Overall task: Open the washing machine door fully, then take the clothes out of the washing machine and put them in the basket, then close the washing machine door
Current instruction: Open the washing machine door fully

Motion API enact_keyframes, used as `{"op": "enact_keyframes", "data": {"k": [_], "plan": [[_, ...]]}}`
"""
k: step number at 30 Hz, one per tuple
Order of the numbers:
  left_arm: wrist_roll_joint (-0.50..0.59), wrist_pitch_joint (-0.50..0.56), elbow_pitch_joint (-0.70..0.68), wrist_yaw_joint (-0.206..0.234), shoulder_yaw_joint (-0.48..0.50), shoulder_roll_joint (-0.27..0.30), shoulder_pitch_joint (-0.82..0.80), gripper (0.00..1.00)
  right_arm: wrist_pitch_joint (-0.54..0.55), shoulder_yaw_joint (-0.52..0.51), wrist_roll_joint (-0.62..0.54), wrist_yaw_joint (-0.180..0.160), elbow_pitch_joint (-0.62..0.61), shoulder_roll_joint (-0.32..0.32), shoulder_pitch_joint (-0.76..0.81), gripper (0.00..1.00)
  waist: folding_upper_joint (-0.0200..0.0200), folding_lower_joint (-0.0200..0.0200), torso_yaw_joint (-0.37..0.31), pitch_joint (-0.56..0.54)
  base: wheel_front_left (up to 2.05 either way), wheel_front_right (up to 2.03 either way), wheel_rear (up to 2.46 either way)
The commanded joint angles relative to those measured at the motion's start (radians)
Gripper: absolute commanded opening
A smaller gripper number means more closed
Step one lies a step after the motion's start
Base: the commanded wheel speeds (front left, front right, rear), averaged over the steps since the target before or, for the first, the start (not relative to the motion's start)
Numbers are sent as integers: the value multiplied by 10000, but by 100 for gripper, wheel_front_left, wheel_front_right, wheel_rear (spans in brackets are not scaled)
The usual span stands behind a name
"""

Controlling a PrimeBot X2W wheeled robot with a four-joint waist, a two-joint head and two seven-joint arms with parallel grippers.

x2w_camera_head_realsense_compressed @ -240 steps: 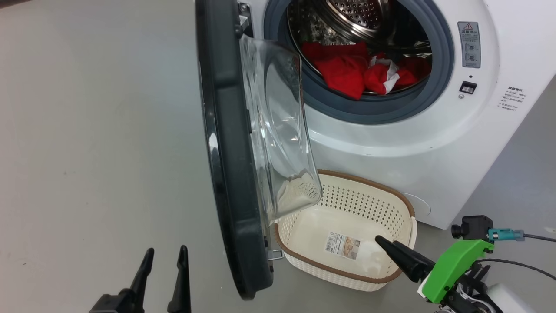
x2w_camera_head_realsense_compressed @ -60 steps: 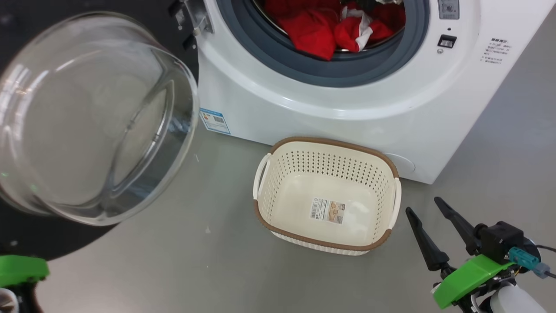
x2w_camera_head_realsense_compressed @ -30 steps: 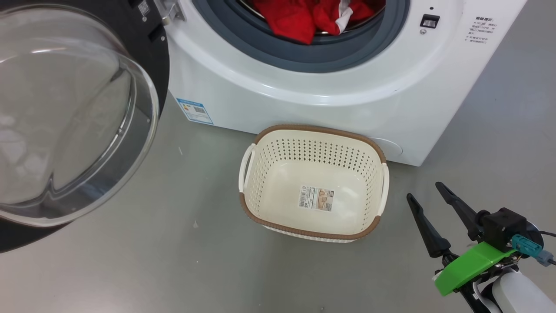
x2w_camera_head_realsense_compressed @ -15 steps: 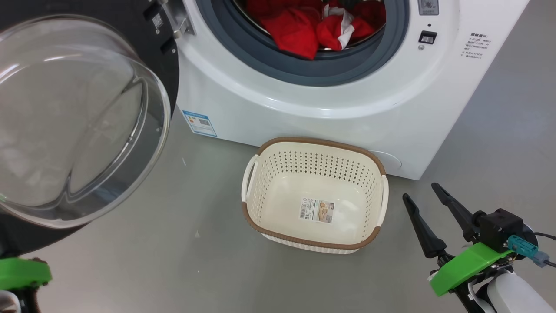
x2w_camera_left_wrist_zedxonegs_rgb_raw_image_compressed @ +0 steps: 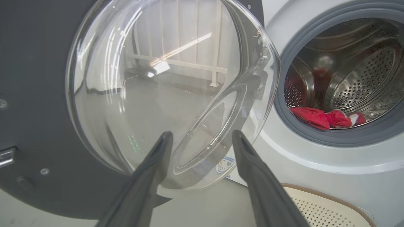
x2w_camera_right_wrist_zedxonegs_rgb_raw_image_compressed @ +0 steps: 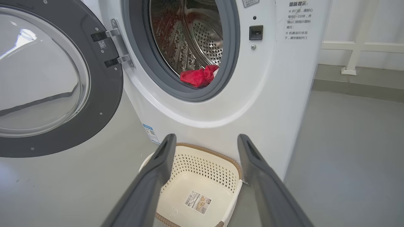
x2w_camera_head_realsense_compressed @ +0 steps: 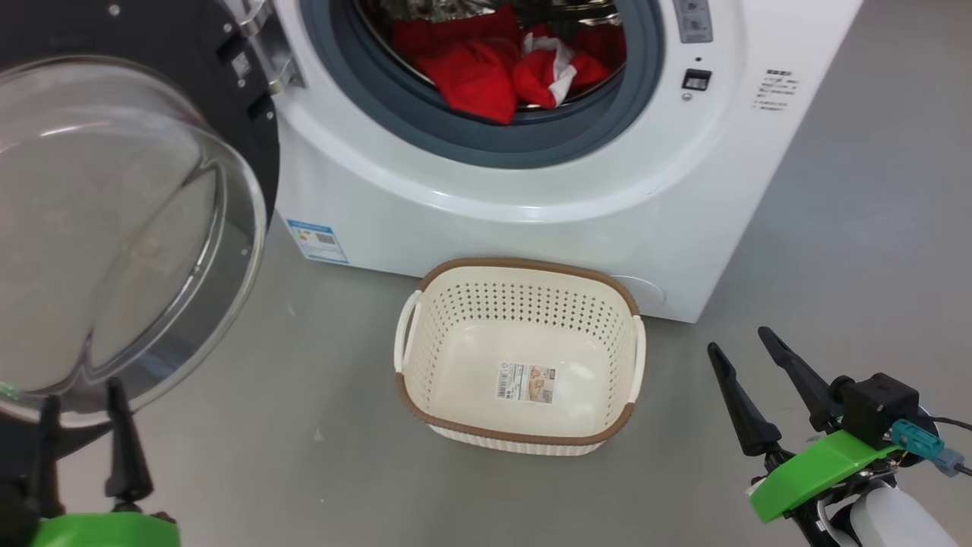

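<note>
The washing machine door [x2w_camera_head_realsense_compressed: 114, 228] stands swung wide to the left, its clear dome facing me and its black rim [x2w_camera_head_realsense_compressed: 152, 30] behind it. Red clothes [x2w_camera_head_realsense_compressed: 478, 72] with a white part lie at the front of the steel drum of the white washing machine [x2w_camera_head_realsense_compressed: 493, 205]. The cream basket [x2w_camera_head_realsense_compressed: 524, 266] sits on the floor against the machine's front, with nothing in it but a paper label. My left gripper [x2w_camera_head_realsense_compressed: 82, 395] is open just below the door's dome [x2w_camera_left_wrist_zedxonegs_rgb_raw_image_compressed: 157, 88], holding nothing. My right gripper [x2w_camera_head_realsense_compressed: 738, 342] is open to the right of the basket [x2w_camera_right_wrist_zedxonegs_rgb_raw_image_compressed: 202, 170].
A blue label [x2w_camera_head_realsense_compressed: 317, 239] sits low on the machine's front. The open door hangs over the floor at the left. Bare grey floor [x2w_camera_head_realsense_compressed: 835, 190] stretches to the right of the machine. A white railing [x2w_camera_right_wrist_zedxonegs_rgb_raw_image_compressed: 353, 47] stands along the far wall.
My left gripper's fingers have come up into the head view at the lower left, spread apart. The camera has shifted, so machine and basket sit further left. The right gripper stays open.
</note>
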Motion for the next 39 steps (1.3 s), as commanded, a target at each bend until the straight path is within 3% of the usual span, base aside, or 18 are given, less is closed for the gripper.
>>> {"op": "enact_keyframes", "data": {"k": [1, 7, 24, 39], "plan": [[-29, -49, -327, -55, 218, 232, 19, 100, -92, 69, 15, 63, -239, -79, 25, 100, -1, 0, -180, -88, 0, 0, 0], [-187, -49, -586, -55, -935, 206, 474, 100, -92, -177, -13, 63, -281, 77, 190, 100, -1, 0, -806, -223, 0, 0, 0], [-372, -49, -861, -55, -2049, 332, 862, 100, -92, -821, -75, 63, -391, 352, 502, 100, -1, 0, -2528, -294, 0, 0, 0], [-594, -49, -1010, -55, -2881, 314, 1066, 100, -92, -1374, -120, 63, -524, 419, 875, 100, -1, 0, -3139, -428, 0, 0, 0]]}}
